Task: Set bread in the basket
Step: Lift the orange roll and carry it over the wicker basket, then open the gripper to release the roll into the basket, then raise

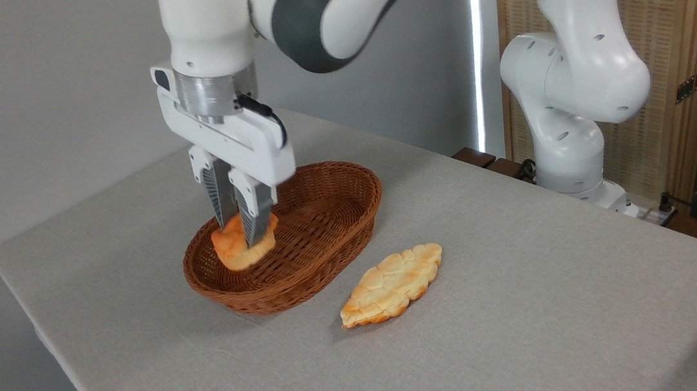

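The end effector (241,232) gripped the bun (239,248) inside the basket (328,249). Releasing while lifting could drag it out or tip the basket.

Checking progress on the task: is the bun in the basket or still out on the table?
In. The bun is inside the basket rim at its left end, with the gripper fingers closed on it. Whether it rests on the bottom: cannot tell.

Basket (332,223): woven wicker, brown, bumpy. Bread (234,249): orange, cracked top. Flat loaf (392,283): pale gold, bumpy crust. Desk (528,306): grey matt cloth. Arm (575,68): shiny white plastic. Claw (241,229): ribbed grey fingers.
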Tool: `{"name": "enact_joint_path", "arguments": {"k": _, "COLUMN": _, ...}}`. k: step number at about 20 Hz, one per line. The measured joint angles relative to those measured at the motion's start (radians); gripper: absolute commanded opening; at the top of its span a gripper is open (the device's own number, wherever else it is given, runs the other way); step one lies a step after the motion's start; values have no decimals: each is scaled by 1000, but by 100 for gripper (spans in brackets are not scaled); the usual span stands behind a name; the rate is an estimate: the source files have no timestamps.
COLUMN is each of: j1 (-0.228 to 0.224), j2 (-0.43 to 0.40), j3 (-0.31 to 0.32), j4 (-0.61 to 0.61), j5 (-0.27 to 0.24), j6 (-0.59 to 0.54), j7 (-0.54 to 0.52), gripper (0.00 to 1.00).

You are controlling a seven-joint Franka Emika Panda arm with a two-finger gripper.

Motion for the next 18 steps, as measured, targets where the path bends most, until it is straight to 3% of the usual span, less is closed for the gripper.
{"name": "enact_joint_path", "arguments": {"k": 2, "j1": -2, "j2": 4, "j3": -50, "j4": 0, "j5": 0, "j6": -3, "j7": -36, "gripper": 58}}
{"name": "enact_joint_path", "arguments": {"k": 3, "j1": -3, "j2": 7, "j3": -68, "j4": 0, "j5": 0, "j6": -3, "j7": -50, "gripper": 69}}
{"name": "enact_joint_path", "arguments": {"k": 4, "j1": -3, "j2": 11, "j3": -83, "j4": 0, "j5": 0, "j6": -3, "j7": -58, "gripper": 90}}
{"name": "enact_joint_path", "arguments": {"k": 6, "j1": -3, "j2": 18, "j3": -95, "j4": 0, "j5": 0, "j6": -3, "j7": -62, "gripper": 98}}
{"name": "enact_joint_path", "arguments": {"k": 18, "j1": 1, "j2": 23, "j3": -91, "j4": 0, "j5": 3, "j6": -3, "j7": -62, "gripper": 100}}
